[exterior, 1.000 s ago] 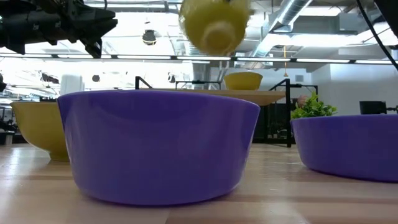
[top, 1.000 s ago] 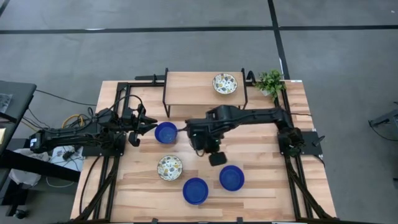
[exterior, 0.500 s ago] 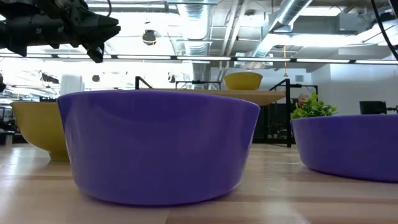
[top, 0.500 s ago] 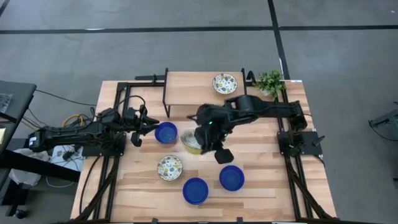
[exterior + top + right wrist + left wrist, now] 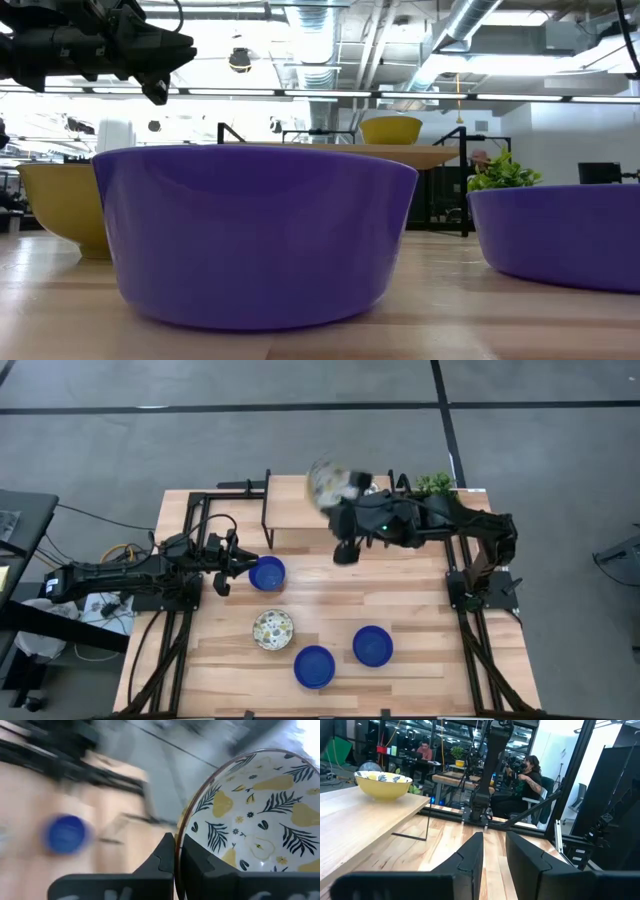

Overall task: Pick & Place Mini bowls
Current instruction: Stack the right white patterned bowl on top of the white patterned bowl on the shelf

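Note:
My right gripper (image 5: 338, 503) is raised over the wooden shelf (image 5: 300, 515) at the table's far side, shut on a patterned mini bowl (image 5: 328, 480), white inside with yellow pears and dark leaves. A second patterned bowl (image 5: 390, 130) stands on the shelf. A third patterned bowl (image 5: 272, 628) and three blue bowls (image 5: 266, 573) (image 5: 314, 666) (image 5: 372, 645) rest on their bases on the table. My left gripper (image 5: 234, 568) hovers open just left of the nearest blue bowl and touches nothing. My right gripper (image 5: 177, 842) pinches the patterned bowl's rim (image 5: 181, 832), one finger inside the bowl and one outside. The bowl is lifted clear of the table and tipped, its patterned inside (image 5: 250, 815) facing the wrist camera.
A small potted plant (image 5: 435, 488) stands at the far right corner by the shelf. The shelf's black frame (image 5: 266, 510) rises at its ends. Bare wood lies in the table's middle (image 5: 330, 595). People sit in the room beyond the table (image 5: 525, 775).
My right gripper has carried the patterned bowl from the table's middle, beside the blue bowl, up and toward the far edge, and now holds it over the shelf. The bowl has tipped on the way.

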`<action>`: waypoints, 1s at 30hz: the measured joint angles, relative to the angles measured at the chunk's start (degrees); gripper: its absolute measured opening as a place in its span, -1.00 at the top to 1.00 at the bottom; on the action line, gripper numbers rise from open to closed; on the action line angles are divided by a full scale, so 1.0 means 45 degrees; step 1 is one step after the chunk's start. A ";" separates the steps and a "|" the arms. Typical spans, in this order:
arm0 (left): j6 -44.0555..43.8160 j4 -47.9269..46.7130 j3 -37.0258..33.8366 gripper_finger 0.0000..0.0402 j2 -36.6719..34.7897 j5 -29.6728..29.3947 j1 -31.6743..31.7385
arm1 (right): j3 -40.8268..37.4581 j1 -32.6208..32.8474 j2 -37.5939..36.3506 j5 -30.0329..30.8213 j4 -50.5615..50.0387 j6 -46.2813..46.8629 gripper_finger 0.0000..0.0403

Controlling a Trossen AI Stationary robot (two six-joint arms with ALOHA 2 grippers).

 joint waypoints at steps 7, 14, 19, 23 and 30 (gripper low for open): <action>0.0000 0.0031 -0.0001 0.59 0.0010 0.0000 0.0002 | -0.0005 -0.1049 -0.0030 0.1991 -0.2526 0.0831 1.00; -0.0003 0.0036 0.0001 0.59 0.0010 0.0000 0.0000 | -0.0005 -0.2837 -0.0020 0.1667 -0.5092 0.2650 1.00; 0.0000 0.0055 -0.0001 0.59 0.0010 0.0000 0.0002 | -0.0005 -0.4134 -0.0020 -0.0287 -0.6118 0.3323 1.00; -0.0003 0.0099 0.0002 0.59 0.0010 0.0003 0.0002 | -0.0005 -0.5051 -0.0015 -0.2310 -0.6268 0.3716 1.00; -0.0003 0.0160 -0.0001 0.59 0.0010 0.0005 -0.0002 | 0.0019 -0.6251 -0.0015 -0.5241 -0.6280 0.3841 1.00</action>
